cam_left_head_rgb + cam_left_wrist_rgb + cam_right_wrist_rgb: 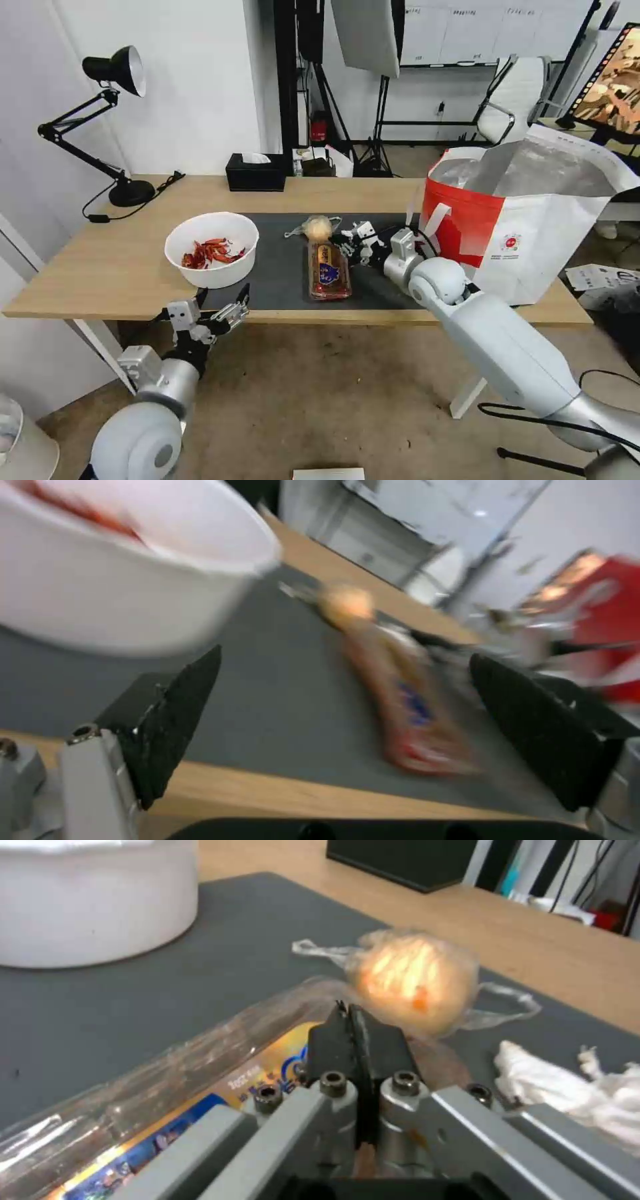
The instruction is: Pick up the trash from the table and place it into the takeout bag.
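1. I see the clear tray (329,270) of red scraps lying at frame centre on the dark mat (280,267), with the small bag (317,227) holding a yellowish lump touching its far end.
2. My right pincer (352,241) hovers just beside both, fingers pressed together, nothing between them; the crumpled tissue (587,1090) lies near it.
3. The white bowl (212,249) sits left of centre on the worktop (100,267).
4. My left pincer (223,313) moves, spread, at the worktop's near edge, lower left.
5. The takeout bag (533,220) stands open at right.

One white bowl (212,257) of chili shells, one clear plastic tray (328,271), one small knotted bag (316,227), one crumpled tissue (587,1090), one takeout bag (533,213), one tissue box (256,172), one desk lamp (107,120), two grippers (223,308) (348,241).
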`<state>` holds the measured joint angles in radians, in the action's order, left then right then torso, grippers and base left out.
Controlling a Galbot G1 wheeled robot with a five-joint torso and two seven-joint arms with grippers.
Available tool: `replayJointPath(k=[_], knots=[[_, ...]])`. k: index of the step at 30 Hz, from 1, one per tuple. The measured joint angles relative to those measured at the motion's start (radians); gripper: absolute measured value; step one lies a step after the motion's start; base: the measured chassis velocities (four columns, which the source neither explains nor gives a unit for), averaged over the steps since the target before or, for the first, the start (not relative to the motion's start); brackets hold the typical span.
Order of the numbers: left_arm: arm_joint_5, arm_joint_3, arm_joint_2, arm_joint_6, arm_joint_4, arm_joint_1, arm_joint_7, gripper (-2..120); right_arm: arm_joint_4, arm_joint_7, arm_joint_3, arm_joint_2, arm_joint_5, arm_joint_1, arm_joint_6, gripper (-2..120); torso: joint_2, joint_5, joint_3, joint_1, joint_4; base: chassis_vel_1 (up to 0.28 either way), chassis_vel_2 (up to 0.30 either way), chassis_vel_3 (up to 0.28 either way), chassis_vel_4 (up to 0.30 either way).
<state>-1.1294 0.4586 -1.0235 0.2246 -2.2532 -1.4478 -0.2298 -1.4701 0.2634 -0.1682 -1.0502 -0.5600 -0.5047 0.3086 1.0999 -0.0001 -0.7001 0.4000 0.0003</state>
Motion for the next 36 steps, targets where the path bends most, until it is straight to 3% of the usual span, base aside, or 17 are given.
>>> replayJointPath(k=[1,2,4,8,11,20,36], knots=[[-0.123,0.0,0.021,0.021,-0.003,0.029,-0.001,100,0.003,0.001,0.0,0.0,0.0,0.0,0.0,0,0.0,0.0001,0.0,0.0,0.0,0.0,0.0,0.0,0.0],[-0.123,0.0,0.021,0.021,-0.003,0.029,-0.001,100,0.003,0.001,0.0,0.0,0.0,0.0,0.0,0,0.0,0.0001,0.0,0.0,0.0,0.0,0.0,0.0,0.0],[-0.305,-0.013,0.058,0.058,0.003,0.098,-0.001,100,0.006,0.002,0.0,0.0,-0.003,-0.003,0.0,0,0.0,0.0001,0.0,0.0,-0.0007,0.0,0.0,0.0,0.0],[-0.413,-0.065,0.091,0.079,0.047,0.184,0.001,100,0.031,0.001,-0.014,-0.016,-0.006,0.008,-0.002,0,0.0,0.0002,0.0,0.0,-0.0007,0.0,0.0,0.0,0.0],[-0.428,-0.111,0.092,0.081,0.084,0.234,0.001,100,0.038,0.001,-0.025,-0.023,-0.011,0.018,-0.004,0,0.0,0.0001,0.0,0.0,0.0003,0.0,0.0,0.0,0.0],[-0.423,-0.271,0.051,0.081,0.238,0.402,-0.009,100,0.042,-0.011,-0.024,-0.019,-0.014,0.018,0.003,0,0.0,0.0001,0.0,0.0,-0.0004,0.0,0.0,0.0,0.0],[-0.413,-0.393,0.007,0.079,0.371,0.559,-0.026,100,0.036,-0.016,0.0,-0.017,-0.013,-0.01,0.008,0,0.0,0.0002,0.0,0.0,-0.0004,0.0,0.0,0.0,0.0]])
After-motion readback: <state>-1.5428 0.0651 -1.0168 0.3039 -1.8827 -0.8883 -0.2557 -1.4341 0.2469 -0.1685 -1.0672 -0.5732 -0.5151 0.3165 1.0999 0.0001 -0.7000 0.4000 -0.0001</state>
